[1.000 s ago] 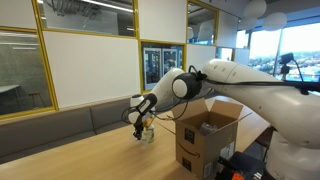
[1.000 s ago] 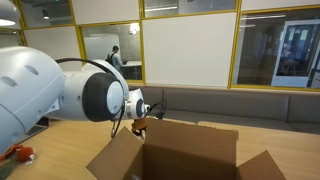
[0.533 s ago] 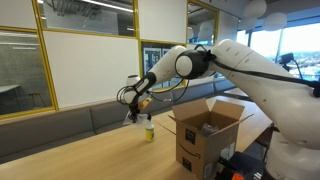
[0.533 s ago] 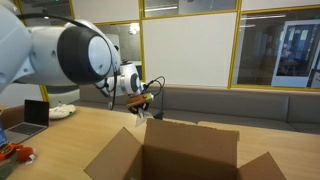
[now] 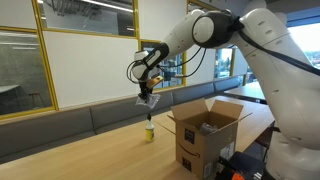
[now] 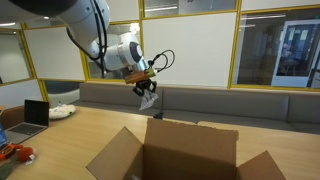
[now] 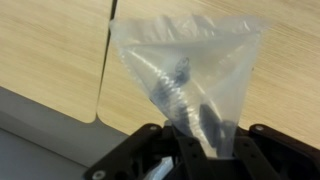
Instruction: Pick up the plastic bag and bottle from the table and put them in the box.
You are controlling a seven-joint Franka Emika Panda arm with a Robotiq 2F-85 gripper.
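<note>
The hand is high above the desk, pinched shut on the top of a clear plastic bag, which dangles freely below it. In the wrist view the bag spreads out from between the dark fingers, with something small and dark inside that I cannot make out.

The bottle stands upright on the desk, directly below the bag and well apart from it. The cardboard box sits near the bottle, flaps open, with nothing between the bag and its opening. In an exterior view the box fills the foreground, and a laptop and a white bundle lie off at the desk's far end. A grey bench runs along the glass wall.

There is one bag, one bottle and one box.
</note>
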